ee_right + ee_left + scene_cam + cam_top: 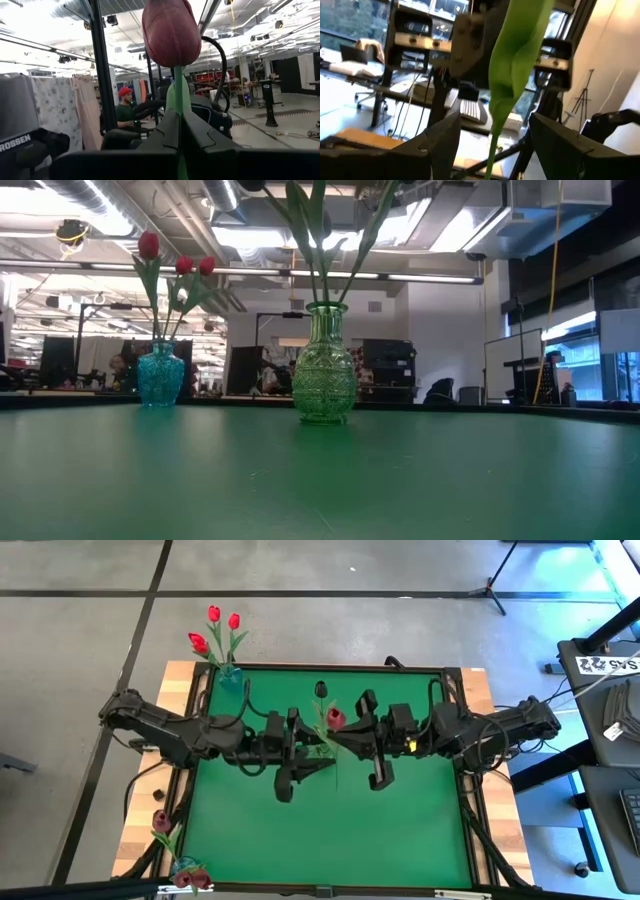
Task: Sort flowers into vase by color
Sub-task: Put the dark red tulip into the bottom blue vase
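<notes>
A maroon tulip point(335, 718) stands upright between the two arms at the middle of the table. My right gripper point(178, 131) is shut on its stem, just under the head point(171, 32). My left gripper point(492, 147) is open, with one finger on either side of a green leaf and stem point(515, 65), clear of both. A near-black tulip head point(321, 689) shows just beyond them. In the low view a green glass vase point(325, 370) stands at mid-table with several stems in it. In the high view the arms hide part of this vase. My right gripper pinches the maroon tulip's thin stem point(178, 102) between its two fingers, a little below the head. It comes level from the table's right side, fingers across the stem. The tulip stands upright with its head above the fingers. Its lower stem shows below the fingers.
A blue vase point(229, 674) with three red tulips point(213, 628) stands at the table's far left corner. Another blue vase point(184, 864) with maroon tulips point(161, 822) stands at the near left corner. The green mat point(400, 830) lies open toward the near edge.
</notes>
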